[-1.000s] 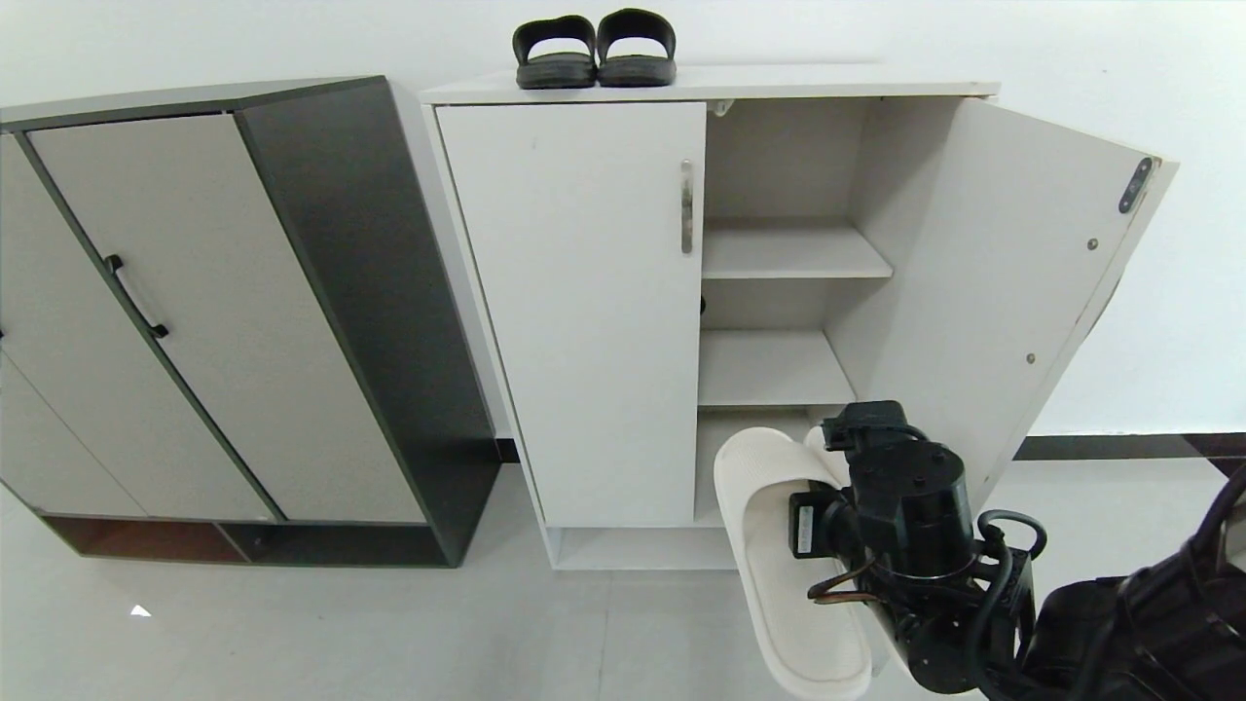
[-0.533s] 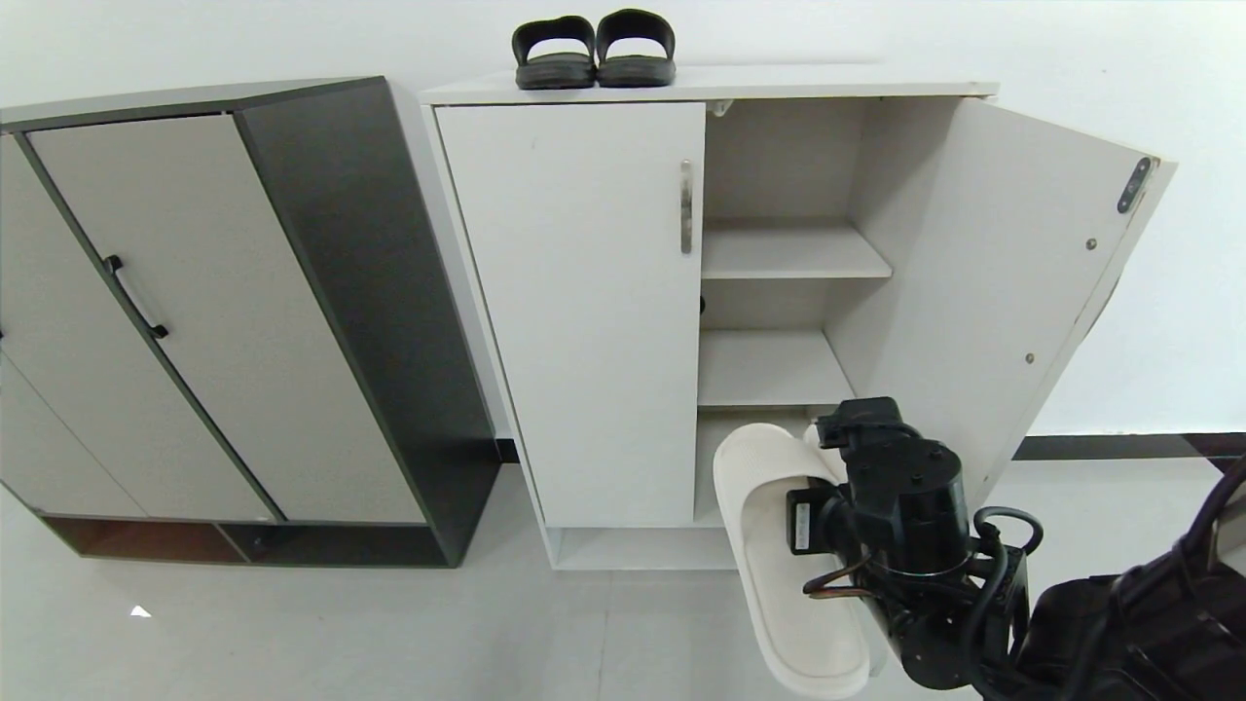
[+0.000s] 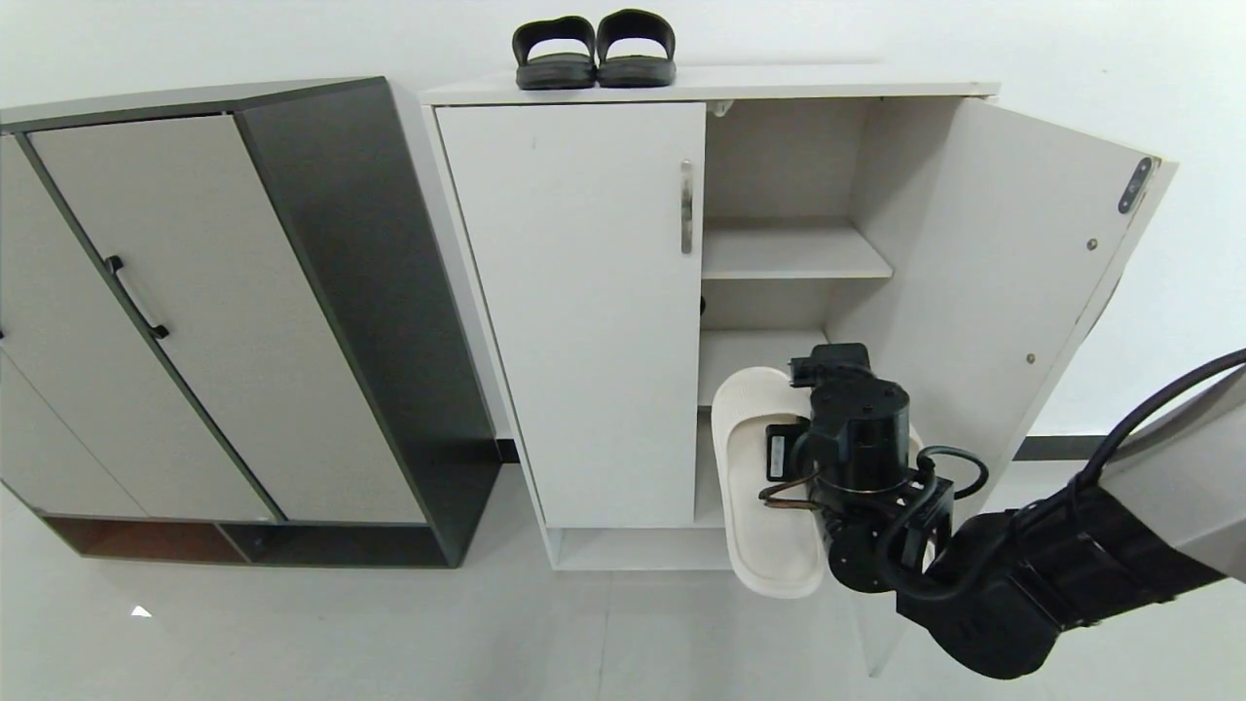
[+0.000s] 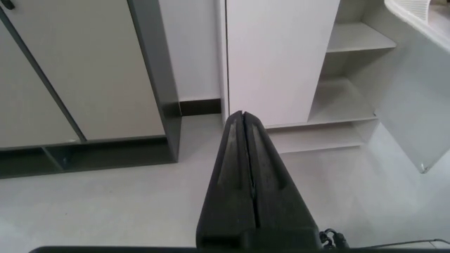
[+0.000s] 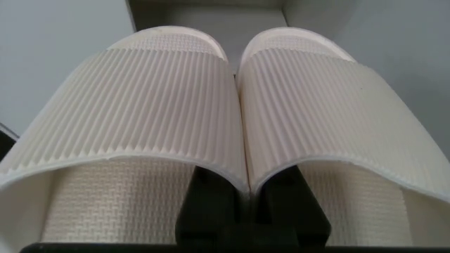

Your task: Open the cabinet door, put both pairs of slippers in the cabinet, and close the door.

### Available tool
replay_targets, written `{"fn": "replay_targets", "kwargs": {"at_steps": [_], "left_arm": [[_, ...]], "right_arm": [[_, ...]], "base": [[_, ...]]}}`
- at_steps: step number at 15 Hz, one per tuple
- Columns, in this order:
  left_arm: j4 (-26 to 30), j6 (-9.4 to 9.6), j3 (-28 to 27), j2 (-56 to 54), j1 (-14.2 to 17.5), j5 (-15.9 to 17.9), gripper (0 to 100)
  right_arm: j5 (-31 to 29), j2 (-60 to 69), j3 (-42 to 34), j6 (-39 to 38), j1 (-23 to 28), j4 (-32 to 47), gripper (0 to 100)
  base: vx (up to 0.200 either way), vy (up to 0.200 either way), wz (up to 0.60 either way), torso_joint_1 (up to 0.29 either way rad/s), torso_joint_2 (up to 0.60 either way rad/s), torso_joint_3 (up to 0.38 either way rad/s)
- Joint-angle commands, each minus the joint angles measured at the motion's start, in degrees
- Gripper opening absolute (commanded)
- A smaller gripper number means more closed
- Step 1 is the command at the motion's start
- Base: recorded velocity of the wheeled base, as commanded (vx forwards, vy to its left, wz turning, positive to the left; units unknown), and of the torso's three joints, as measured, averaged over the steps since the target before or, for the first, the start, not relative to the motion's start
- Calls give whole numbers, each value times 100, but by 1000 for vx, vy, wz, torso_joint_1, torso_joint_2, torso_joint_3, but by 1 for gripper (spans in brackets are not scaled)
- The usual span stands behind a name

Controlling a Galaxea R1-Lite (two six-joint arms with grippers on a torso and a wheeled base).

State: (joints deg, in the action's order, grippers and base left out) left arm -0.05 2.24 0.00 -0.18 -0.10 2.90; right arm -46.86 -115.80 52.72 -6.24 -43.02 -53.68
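Two slipper pairs are counted: one white pair (image 3: 769, 487) held in the right gripper (image 5: 250, 205), one black pair (image 3: 595, 51) well above it. Two cabinets are counted: one white cabinet (image 3: 574, 312) just ahead of that gripper, one grey cabinet (image 3: 243, 292) off to its left. Two inner shelves (image 3: 788, 255) are seen. Two grippers are counted, left gripper (image 4: 242, 126) included.

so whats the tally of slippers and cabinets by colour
black slippers: 2
cream slippers: 2
white cabinet: 1
grey cabinet: 1
total: 6
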Motion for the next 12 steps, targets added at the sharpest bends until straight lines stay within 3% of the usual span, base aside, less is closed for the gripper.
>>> {"fn": "replay_targets", "kwargs": {"at_steps": [1, 4, 12], "left_arm": [[-4, -5, 0, 18, 1, -9, 0], [-4, -13, 0, 18, 1, -9, 0], [-4, -22, 0, 18, 1, -9, 0]], "right_arm": [[-7, -180, 63, 0, -5, -47, 0], [-7, -180, 71, 9, -22, -143, 0], [19, -461, 230, 27, 162, -424, 0]], "base": [[0, -200, 0, 2, -2, -7], [0, -200, 0, 7, 5, -1], [0, 0, 0, 0, 0, 0]]}}
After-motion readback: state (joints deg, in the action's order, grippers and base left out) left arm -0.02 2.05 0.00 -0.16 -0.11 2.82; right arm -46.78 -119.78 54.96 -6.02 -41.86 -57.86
